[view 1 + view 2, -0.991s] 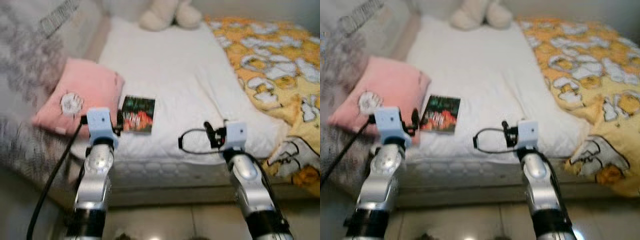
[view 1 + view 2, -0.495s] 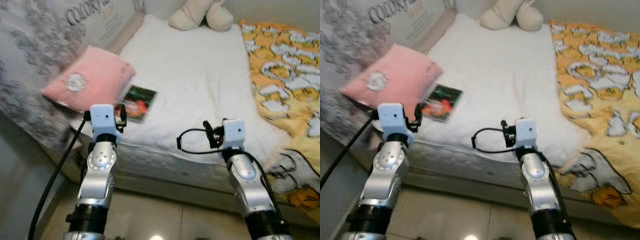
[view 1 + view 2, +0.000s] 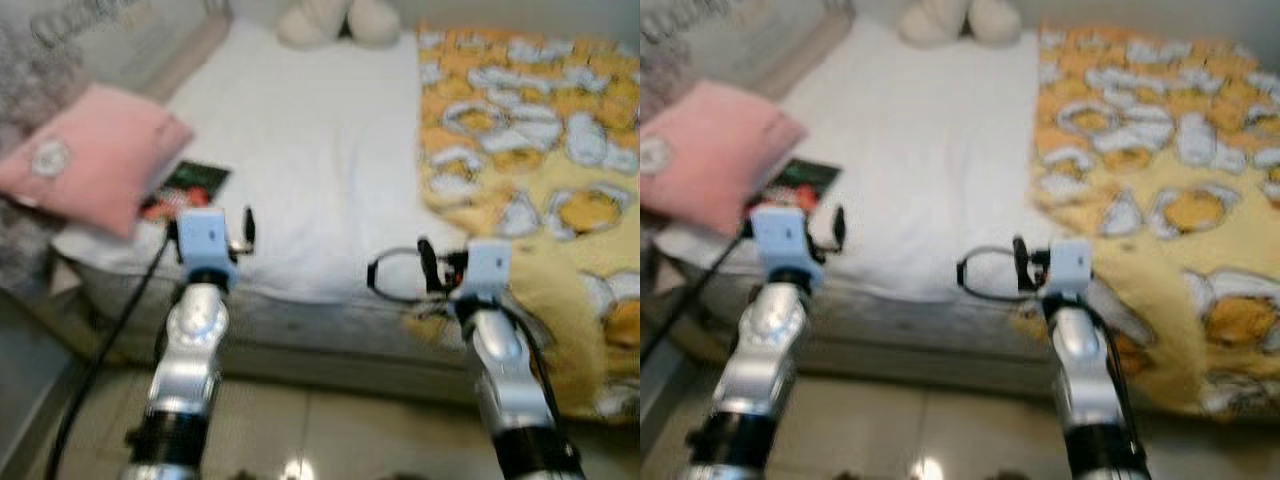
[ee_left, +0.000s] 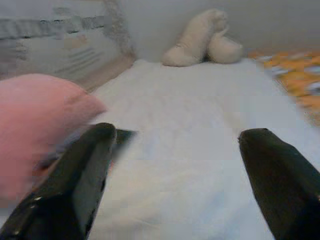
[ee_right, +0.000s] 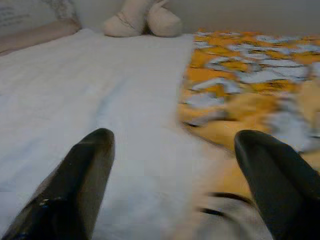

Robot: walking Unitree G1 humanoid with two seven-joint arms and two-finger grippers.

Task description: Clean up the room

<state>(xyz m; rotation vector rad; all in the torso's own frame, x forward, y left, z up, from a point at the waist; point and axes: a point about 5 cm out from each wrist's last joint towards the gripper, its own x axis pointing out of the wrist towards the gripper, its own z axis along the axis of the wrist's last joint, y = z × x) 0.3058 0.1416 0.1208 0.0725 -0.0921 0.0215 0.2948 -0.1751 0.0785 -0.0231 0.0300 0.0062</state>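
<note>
Fingers of my left gripper [image 4: 175, 165] are spread wide with nothing between them, and my right gripper [image 5: 172, 170] is spread the same way, also holding nothing. Both hover at the near edge of the bed [image 3: 300, 150], over the front of the mattress, arms held forward side by side. My left gripper points along the white sheet toward the head of the bed; my right gripper points along the line where the white sheet meets the yellow blanket [image 3: 540, 130].

I see a pink pillow [image 3: 85, 160] on the bed's left side, close to the near edge and just ahead and to the left of my left gripper. A dark book [image 3: 185, 188] with a red and green cover lies on the sheet with one end tucked partly under that pillow. The yellow blanket with its white and orange print covers the bed's right half and hangs down over the near edge, beside my right arm. A cream plush toy [image 3: 335, 20] sits at the far end of the bed, against the wall. Everything is blurred.
</note>
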